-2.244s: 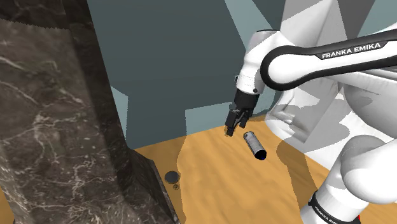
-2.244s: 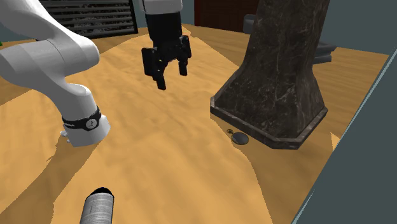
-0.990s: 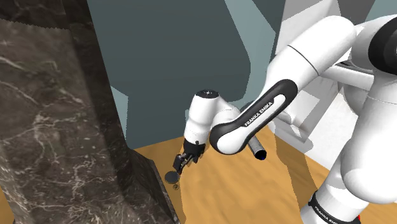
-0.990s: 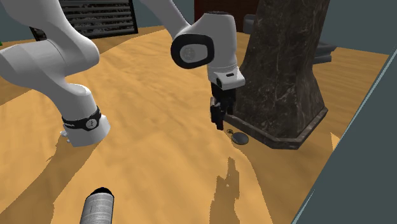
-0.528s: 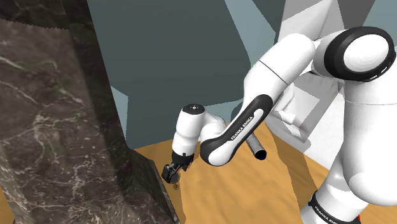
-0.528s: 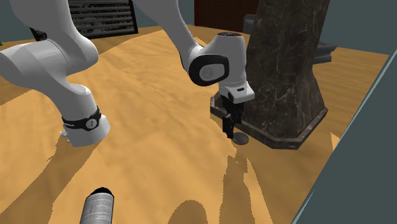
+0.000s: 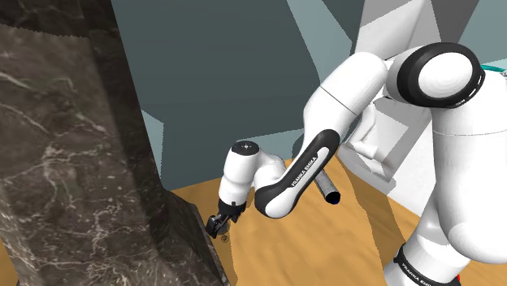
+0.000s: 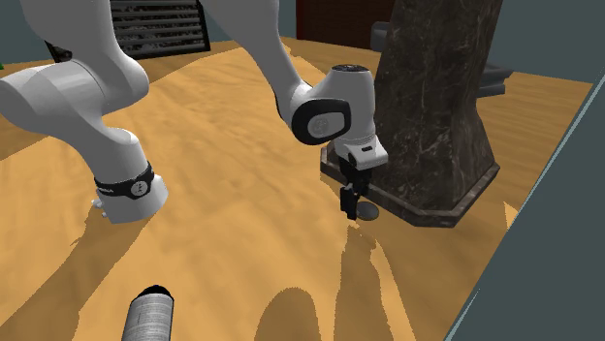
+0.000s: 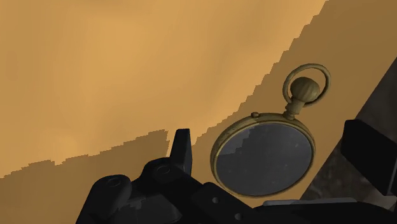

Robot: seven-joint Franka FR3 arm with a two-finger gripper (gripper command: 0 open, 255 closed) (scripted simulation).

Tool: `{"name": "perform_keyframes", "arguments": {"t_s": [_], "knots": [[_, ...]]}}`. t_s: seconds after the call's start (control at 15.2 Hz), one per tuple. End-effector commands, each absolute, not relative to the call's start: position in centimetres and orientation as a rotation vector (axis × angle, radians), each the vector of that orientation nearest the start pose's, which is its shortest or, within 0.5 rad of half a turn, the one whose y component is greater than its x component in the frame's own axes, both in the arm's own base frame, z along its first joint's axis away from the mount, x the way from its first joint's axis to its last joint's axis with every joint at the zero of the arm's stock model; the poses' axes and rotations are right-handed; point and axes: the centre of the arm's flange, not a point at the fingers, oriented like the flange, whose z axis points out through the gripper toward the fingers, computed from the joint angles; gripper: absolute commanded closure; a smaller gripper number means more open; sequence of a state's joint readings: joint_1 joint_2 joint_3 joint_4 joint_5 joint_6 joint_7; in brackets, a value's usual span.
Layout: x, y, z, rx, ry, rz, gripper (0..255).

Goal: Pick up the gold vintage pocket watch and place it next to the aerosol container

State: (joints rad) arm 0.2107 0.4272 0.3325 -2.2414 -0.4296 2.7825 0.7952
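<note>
One pocket watch (image 9: 264,153), gold rim and dark face, lies flat on the wooden surface (image 9: 114,70), right between my fingers (image 9: 181,149). My gripper (image 9: 272,137) is down low and spread wide around it, neither finger touching it. In the second exterior view the watch sits just beside the dark marble pedestal (image 8: 427,116), which rises at one o'clock. The aerosol container (image 8: 147,315) lies well apart at seven o'clock.

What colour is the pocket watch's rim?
The pocket watch rim is dull gold, clearest in the wrist view.
</note>
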Motion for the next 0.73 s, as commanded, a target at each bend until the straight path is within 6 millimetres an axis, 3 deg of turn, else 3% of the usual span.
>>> {"name": "perform_keyframes", "arguments": {"t_s": [0.0, 0.2, 0.26, 0.66], "knots": [[46.23, 30.55, 19.60, -3.068, -0.157, -0.226, 0], [46.23, 30.56, 19.60, -3.068, -0.157, -0.226, 0], [46.19, 30.53, 19.57, -3.068, -0.157, -0.226, 255], [46.27, 30.55, 19.68, -3.068, -0.157, -0.226, 255]]}}
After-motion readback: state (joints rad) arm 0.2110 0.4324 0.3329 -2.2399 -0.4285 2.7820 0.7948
